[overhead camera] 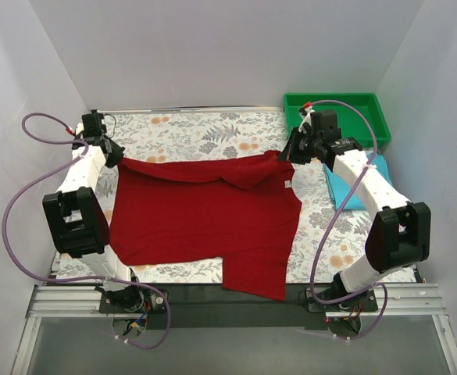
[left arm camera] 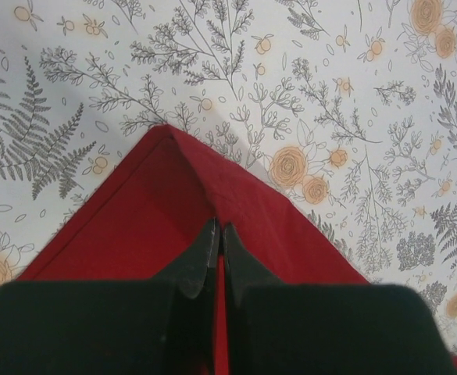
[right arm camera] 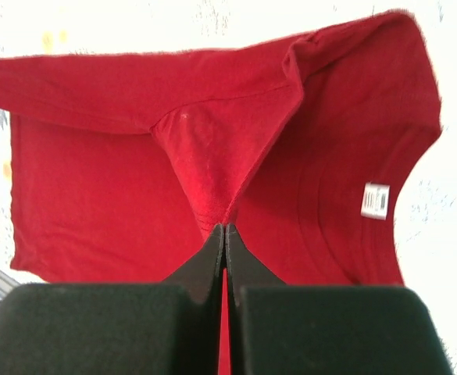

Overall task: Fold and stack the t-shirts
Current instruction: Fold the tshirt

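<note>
The dark red t-shirt point(overhead camera: 205, 215) lies spread across the middle of the floral tablecloth, one part hanging toward the near edge. My left gripper point(overhead camera: 116, 156) is shut on its far left corner point(left arm camera: 166, 168). My right gripper point(overhead camera: 290, 152) is shut on a pinch of the shirt's far right edge point(right arm camera: 212, 168), lifting it into a peak. A white label point(right arm camera: 375, 200) shows inside the collar. The folded light turquoise t-shirt point(overhead camera: 353, 191) lies at the right, partly under my right arm.
A green plastic tray point(overhead camera: 357, 109) stands at the back right corner. White walls close in the table on three sides. The floral tablecloth point(overhead camera: 205, 129) shows bare along the far side. A metal rail runs along the near edge.
</note>
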Tool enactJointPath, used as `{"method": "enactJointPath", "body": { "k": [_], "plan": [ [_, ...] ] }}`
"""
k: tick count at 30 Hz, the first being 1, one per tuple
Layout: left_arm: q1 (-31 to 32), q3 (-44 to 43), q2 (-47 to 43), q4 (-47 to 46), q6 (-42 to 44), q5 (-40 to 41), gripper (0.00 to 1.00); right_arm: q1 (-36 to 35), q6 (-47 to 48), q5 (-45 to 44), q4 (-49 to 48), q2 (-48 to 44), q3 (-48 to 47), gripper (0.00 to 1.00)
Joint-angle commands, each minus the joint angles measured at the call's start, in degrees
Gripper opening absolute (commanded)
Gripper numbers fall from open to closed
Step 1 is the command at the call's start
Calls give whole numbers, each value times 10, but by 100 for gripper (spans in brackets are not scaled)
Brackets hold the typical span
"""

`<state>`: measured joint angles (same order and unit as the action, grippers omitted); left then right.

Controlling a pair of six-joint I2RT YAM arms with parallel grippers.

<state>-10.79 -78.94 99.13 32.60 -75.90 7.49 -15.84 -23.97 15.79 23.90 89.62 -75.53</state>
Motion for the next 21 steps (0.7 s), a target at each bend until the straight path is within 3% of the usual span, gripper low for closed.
{"method": "enactJointPath", "body": {
  "k": [1, 13, 21],
  "plan": [
    [-5, 22, -44, 4, -5, 11, 0, -5, -11, 2, 4, -46, 24, 1],
    [-11, 162, -117, -34, -66, 23, 0, -4, -11, -38, 13, -113, 122, 1],
    [-23, 222, -105, -65, -86, 23, 0, -4, 7, -45, 5, -104, 177, 4]
  ]
}}
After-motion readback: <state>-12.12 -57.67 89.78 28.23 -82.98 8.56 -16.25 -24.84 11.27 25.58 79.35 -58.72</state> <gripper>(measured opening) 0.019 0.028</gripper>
